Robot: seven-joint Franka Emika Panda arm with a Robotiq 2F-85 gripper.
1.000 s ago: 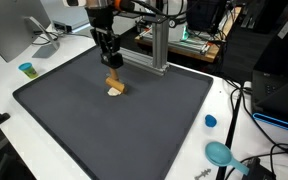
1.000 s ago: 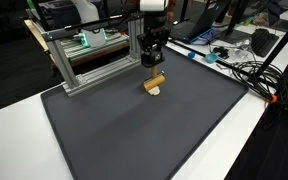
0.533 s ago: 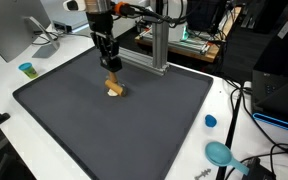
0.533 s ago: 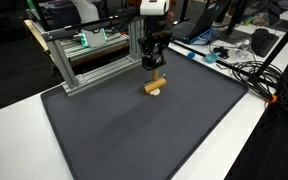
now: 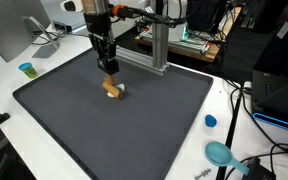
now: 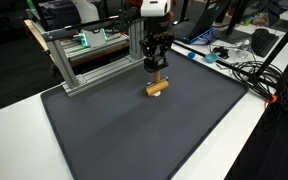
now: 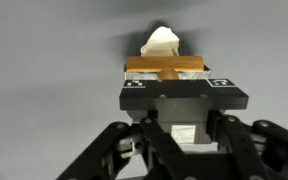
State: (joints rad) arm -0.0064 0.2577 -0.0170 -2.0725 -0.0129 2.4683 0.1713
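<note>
My gripper hangs over the far part of a dark mat; it shows in both exterior views. It is shut on the upright stem of a small wooden block, held just above the mat. A small white piece lies on the mat under the block. In the wrist view the wooden block sits crosswise at my gripper, with the white piece just beyond it. The fingertips are hidden behind the gripper body.
An aluminium frame stands at the mat's far edge, close behind the arm. A small blue cup, a blue cap and a teal object sit on the white table. Cables lie beside the mat.
The wooden block has come down slightly with the gripper and is still right above the white piece, which stays on the mat.
</note>
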